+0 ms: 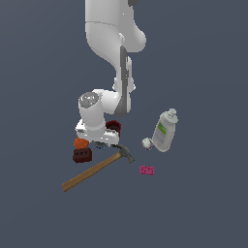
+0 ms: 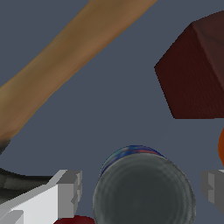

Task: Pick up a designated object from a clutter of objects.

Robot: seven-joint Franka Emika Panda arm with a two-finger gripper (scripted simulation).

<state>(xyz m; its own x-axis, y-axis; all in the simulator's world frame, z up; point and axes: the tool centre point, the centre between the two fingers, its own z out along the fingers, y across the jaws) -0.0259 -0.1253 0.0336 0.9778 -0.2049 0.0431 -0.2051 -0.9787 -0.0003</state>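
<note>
Small round can with grey top and blue side band [image 2: 143, 190] standing upright on the grey surface [image 2: 109, 109], between the open jaws of the gripper [image 2: 141, 186], neither grey finger [image 2: 70, 189] touching it. Near it: wooden-handled hammer [image 1: 92, 172], dark brown block [image 2: 194, 70], orange ball [image 1: 80, 143], dark red cup [image 1: 114, 127].
</note>
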